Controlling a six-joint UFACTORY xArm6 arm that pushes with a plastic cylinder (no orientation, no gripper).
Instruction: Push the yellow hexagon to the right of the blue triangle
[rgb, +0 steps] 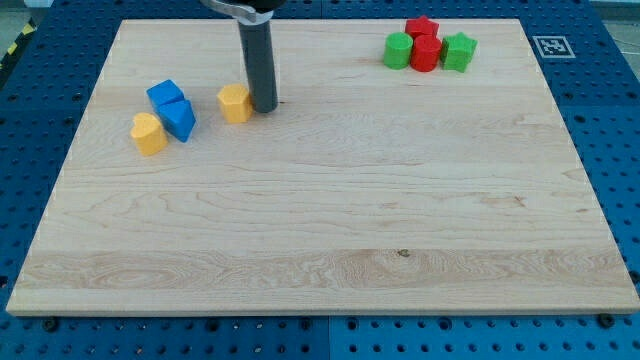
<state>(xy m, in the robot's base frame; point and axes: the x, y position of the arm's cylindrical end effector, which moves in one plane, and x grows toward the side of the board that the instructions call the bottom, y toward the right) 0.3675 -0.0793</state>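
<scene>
You'll see the yellow hexagon (235, 102) touching my tip (265, 106) at its nine o'clock; no hand shows.

Blue cube (164, 95), yellow block (149, 133), red blocks (424, 44), green blocks (459, 52), wooden board (330, 240)

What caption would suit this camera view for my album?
My tip rests just right of the yellow hexagon, near two blue blocks on a wooden board.
</scene>
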